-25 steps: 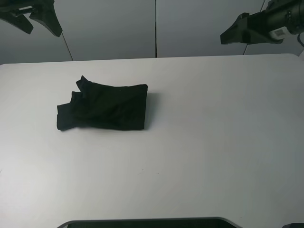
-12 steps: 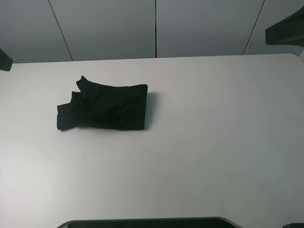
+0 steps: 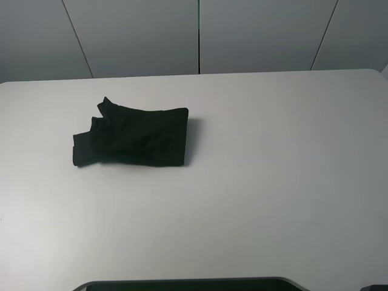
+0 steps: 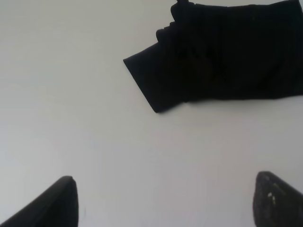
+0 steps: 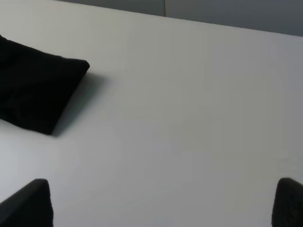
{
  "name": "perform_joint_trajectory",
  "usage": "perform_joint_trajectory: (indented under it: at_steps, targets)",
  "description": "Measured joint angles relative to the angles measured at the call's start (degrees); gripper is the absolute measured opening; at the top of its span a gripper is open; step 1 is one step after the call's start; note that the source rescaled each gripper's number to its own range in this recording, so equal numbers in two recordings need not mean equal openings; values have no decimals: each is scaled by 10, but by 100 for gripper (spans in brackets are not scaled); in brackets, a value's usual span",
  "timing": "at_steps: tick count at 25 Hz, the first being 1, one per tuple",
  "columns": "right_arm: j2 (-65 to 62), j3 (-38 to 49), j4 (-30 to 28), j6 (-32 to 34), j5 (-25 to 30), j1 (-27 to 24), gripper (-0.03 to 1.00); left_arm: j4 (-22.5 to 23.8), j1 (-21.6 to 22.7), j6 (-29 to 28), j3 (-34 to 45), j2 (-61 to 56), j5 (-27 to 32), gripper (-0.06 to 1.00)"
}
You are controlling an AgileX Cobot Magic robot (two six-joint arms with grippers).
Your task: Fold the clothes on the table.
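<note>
The black T-shirt lies folded into a compact bundle on the left half of the white table; no print shows. It also shows in the left wrist view and in the right wrist view. My left gripper is open and empty, well away from the shirt, with both black fingertips wide apart. My right gripper is open and empty over bare table, far from the shirt. Neither gripper shows in the high view.
Grey wall panels stand behind the table's far edge. A dark edge runs along the table's near side. Nothing else lies on the table.
Both arms have withdrawn out of the high view: the left one off the upper left, the right one off the upper right. The shirt has not moved.
</note>
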Motion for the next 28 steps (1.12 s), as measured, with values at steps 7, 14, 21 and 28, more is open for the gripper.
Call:
perform_joint_trajectory:
  at_steps: [7, 14, 21, 28]
  targets:
    - [-57, 42, -4, 28, 26, 0, 100, 18, 0, -30, 49, -150, 31, 96]
    - [-63, 68, -29, 50, 61, 19, 100, 52, 0, -58, 51, -274, 77, 96]
    - [-70, 110, -46, 55, 35, 22, 100, 52, 0, -72, 57, -314, 80, 96]
    - [-152, 121, -46, 54, 14, 22, 100, 52, 0, -72, 99, -316, 83, 96]
